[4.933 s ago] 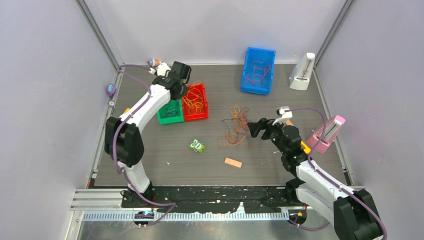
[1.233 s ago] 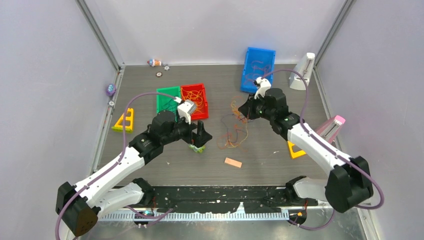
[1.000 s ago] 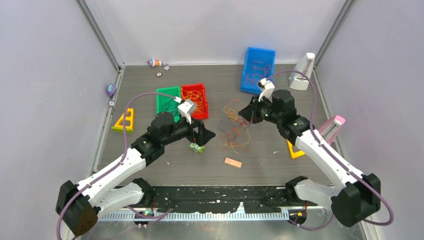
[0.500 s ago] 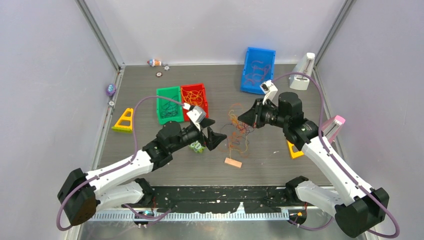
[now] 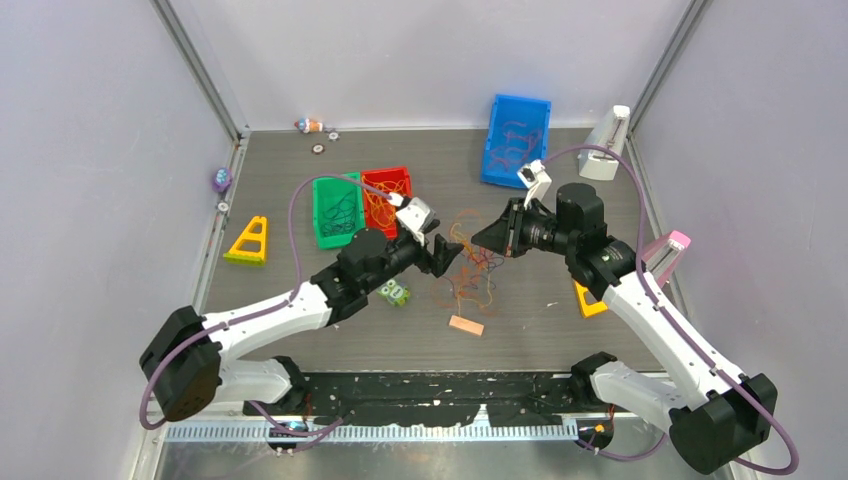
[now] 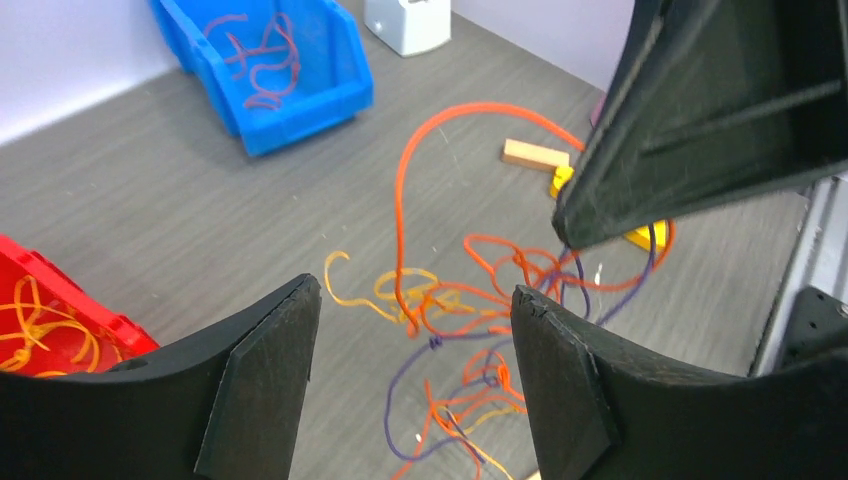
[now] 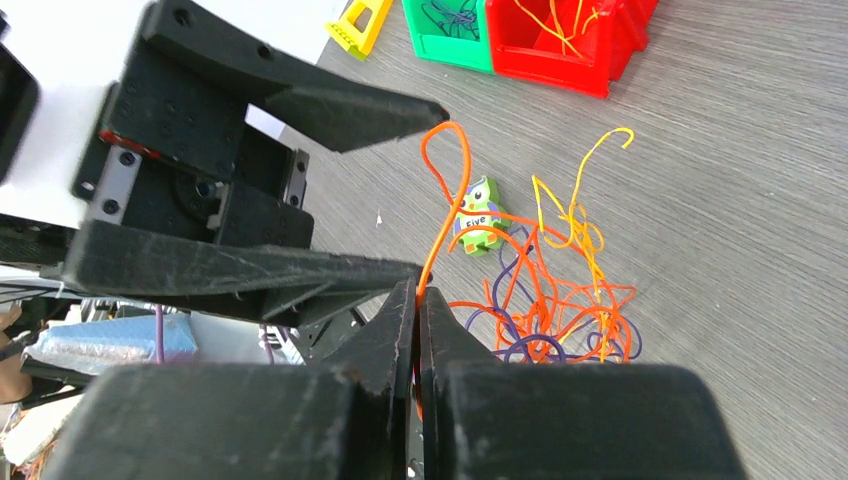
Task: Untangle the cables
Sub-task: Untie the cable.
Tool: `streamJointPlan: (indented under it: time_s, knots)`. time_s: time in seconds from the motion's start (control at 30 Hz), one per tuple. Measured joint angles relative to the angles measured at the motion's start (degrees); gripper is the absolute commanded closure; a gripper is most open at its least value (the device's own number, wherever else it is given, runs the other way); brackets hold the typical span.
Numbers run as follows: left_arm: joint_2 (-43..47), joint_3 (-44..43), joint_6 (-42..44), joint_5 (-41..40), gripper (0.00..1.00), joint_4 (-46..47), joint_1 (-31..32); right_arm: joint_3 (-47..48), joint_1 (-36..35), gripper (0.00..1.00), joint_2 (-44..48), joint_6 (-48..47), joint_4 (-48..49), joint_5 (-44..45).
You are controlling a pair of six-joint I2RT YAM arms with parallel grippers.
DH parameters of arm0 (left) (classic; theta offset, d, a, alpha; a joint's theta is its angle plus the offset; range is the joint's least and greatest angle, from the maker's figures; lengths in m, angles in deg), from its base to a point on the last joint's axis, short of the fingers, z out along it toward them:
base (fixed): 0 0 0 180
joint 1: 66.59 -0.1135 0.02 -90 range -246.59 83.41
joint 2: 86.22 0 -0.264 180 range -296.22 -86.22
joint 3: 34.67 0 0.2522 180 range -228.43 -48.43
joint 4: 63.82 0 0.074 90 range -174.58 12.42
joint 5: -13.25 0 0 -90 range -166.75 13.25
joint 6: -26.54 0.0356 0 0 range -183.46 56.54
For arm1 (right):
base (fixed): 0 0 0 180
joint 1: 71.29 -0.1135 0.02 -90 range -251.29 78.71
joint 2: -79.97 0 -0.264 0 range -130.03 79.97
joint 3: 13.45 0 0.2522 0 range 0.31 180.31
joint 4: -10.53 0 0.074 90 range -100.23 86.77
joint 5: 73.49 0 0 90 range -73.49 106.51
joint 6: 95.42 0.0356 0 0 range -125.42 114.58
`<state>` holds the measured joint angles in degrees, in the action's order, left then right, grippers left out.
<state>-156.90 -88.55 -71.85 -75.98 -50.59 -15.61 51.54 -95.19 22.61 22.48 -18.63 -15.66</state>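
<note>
Right wrist view shows the right gripper [image 7: 417, 290] with its jaws pressed together on one orange cable [image 7: 466, 165]. The cable rises from the pinch, curls over in a loop, and is held up off the table [image 7: 760, 200]. Beyond it, the rest of the cables [image 7: 545, 310] lie in a loose heap of orange, yellow and purple strands, just beside a small owl toy [image 7: 480, 217].

Facing it, close by, is the left gripper [image 6: 415, 292], its jaws spread wide and holding nothing. In the left wrist view the raised orange cable stands roughly upright in the gap between the two fingers. It then arcs across to the tip of the right gripper at the upper right. The long axis of the strand therefore runs crosswise to the opening of the left jaws. It appears to lie ahead of the fingertips rather than between them, though depth is hard to judge here. The left gripper is the free one, and it is near the hanging part.

From the top view the heap sits on the table below and between the two grippers. The lifted strand is too thin to follow there. The right fingers hide the pinch point itself, so it is unclear whether a second strand is caught. Where the orange cable ends inside the heap cannot be traced.
</note>
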Motion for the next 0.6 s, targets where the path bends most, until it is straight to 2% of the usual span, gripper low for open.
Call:
streamJointPlan:
  time_s: [0.27,0.4,0.43,0.47,0.53,0.57,0.6]
  knots:
    - [-1.5,-4.9,0.3,-4.0,0.32,-0.7,0.0,-0.5,0.0,0.94,0.1,-0.2,0.7,-2.3]
    - [-2.3,-4.2,-0.5,-4.8,0.38,0.1,0.0,-2.0,-0.1,0.94,0.6,-0.7,1.0,-4.0]
    - [-2.3,-3.3,-0.6,-4.8,0.43,0.8,0.0,-2.6,-0.2,0.94,0.8,-0.9,1.1,-4.4]
    - [-2.2,-2.2,-0.7,-4.7,0.55,1.9,0.0,-3.3,-0.5,0.94,1.1,-1.0,1.1,-4.7]
    - [-2.2,0.5,-1.5,-4.2,0.93,4.8,0.0,-4.8,-1.6,0.94,1.7,-1.2,1.1,-5.1]
    - [-2.2,2.3,-2.1,-3.9,1.00,6.4,0.0,-5.6,-2.4,0.94,1.9,-1.5,1.1,-5.2]
    - [-2.3,3.9,-2.3,-3.5,1.00,7.3,0.0,-6.4,-3.2,0.91,2.1,-1.7,1.2,-5.3]
